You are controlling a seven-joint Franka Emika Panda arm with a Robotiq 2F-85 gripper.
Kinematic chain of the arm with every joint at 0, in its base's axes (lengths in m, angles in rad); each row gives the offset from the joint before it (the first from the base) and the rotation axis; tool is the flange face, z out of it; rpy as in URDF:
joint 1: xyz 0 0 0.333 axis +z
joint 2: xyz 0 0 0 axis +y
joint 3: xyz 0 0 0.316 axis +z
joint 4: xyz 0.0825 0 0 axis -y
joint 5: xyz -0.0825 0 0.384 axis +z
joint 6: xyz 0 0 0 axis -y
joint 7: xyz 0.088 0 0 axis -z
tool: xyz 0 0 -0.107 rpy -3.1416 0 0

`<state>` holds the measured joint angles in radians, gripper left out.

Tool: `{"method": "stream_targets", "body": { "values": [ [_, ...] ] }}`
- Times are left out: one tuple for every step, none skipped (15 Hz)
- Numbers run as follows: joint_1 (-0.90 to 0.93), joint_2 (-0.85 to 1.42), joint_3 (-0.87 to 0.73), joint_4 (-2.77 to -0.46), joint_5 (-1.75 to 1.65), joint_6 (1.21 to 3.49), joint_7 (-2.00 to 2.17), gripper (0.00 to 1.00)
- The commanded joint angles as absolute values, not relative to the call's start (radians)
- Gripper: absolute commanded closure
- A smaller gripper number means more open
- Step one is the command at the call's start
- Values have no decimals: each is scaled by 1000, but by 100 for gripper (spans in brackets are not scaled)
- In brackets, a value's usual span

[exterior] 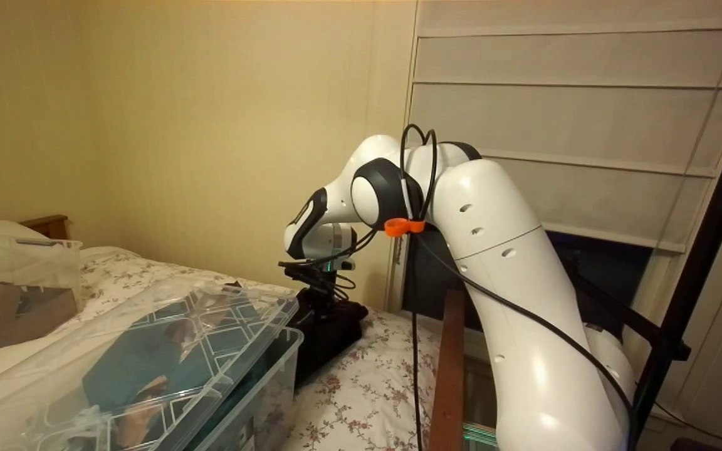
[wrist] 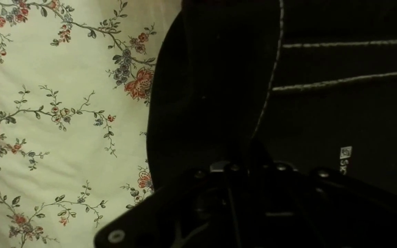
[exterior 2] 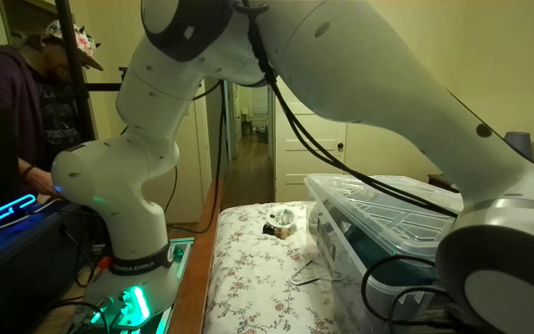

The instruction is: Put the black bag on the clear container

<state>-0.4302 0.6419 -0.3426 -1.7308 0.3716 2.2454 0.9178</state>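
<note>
The black bag (exterior: 336,335) is on the floral bed, beside the near end of the clear container (exterior: 267,382). In the wrist view the bag (wrist: 322,113) fills the middle and right, with pale stitching and a small white logo. My gripper (wrist: 248,167) is at the bag, its fingers close together with a fold of dark fabric between them. In an exterior view the gripper (exterior: 321,304) points down into the bag's top. The container, with its ribbed lid on and teal contents, also shows in an exterior view (exterior 2: 341,241). The bag's strap cannot be made out.
A second clear bin (exterior: 60,263) stands further back on the bed. A round tub (exterior 2: 281,217), a brush (exterior 2: 275,231) and a white wire piece (exterior 2: 305,277) lie beside the container. A wooden bed rail (exterior: 450,376) runs near the arm's base. A person (exterior 2: 40,88) stands behind the arm.
</note>
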Motion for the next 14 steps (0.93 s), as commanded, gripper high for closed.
{"method": "stream_targets", "body": {
  "values": [
    [-425, 639, -356, -1716, 352, 2180, 949, 98],
    [-422, 632, -361, -1724, 345, 2168, 951, 98],
    [-415, 616, -372, -1751, 326, 2171, 940, 97],
    [-409, 600, -385, -1777, 303, 2169, 931, 97],
    [-403, 587, -400, -1800, 276, 2170, 926, 97],
    [-388, 569, -432, -1839, 231, 2196, 933, 97],
    [-378, 549, -458, -1871, 193, 2206, 941, 97],
    [-364, 528, -492, -1909, 150, 2230, 957, 97],
    [-354, 502, -522, -1945, 116, 2249, 973, 97],
    [-345, 473, -550, -1982, 83, 2258, 991, 97],
    [-335, 443, -581, -2023, 47, 2276, 1013, 97],
    [-326, 413, -608, -2063, 13, 2287, 1036, 97],
    [-315, 387, -638, -2098, -22, 2296, 1062, 97],
    [-304, 364, -670, -2134, -60, 2294, 1084, 97]
  ]
}}
